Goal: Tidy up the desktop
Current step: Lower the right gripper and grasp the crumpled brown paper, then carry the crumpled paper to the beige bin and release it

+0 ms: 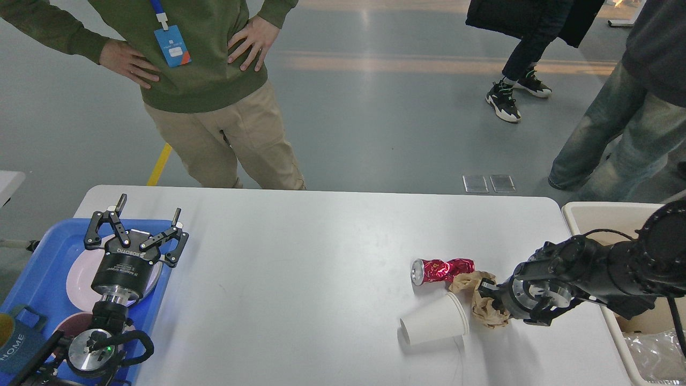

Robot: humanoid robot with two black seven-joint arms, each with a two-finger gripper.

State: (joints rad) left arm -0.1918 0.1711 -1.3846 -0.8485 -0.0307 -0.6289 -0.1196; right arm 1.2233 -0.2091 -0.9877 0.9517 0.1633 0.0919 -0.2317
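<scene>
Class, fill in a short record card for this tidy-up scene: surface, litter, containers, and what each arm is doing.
surface: white desktop
litter: crushed red can, brown paper wad, white paper cup on its side, clustered at right
containers: blue tray with plates at left; beige bin at right
left gripper: open, above tray edge, holding nothing
right gripper: at the paper wad; closure unclear

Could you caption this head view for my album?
Right end effector at crumpled paper beside can and cup; left end effector open.
</scene>
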